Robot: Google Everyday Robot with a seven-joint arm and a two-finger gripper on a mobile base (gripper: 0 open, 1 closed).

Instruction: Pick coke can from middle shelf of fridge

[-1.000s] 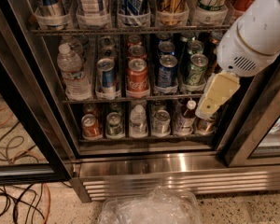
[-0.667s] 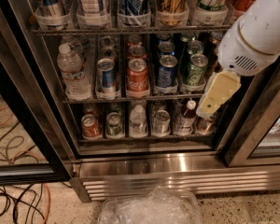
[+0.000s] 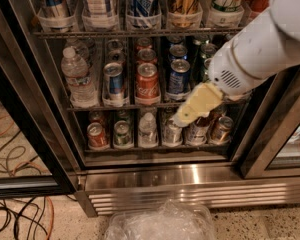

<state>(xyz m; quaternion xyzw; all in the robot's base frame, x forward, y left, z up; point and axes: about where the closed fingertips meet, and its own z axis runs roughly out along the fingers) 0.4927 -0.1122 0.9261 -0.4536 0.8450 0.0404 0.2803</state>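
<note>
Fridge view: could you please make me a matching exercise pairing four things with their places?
1 coke can
2 water bottle
3 gripper
4 clear plastic bag

A on the floor below the fridge
B left end of the middle shelf
C front of the middle shelf, centre lane
D before the lower rack, right of centre

Pairs: 1-C, 2-B, 3-D, 4-A

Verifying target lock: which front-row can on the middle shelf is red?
The coke can, third lane from the left, between a silver-blue can and a blue can. The claw sits below and right of it.
</note>
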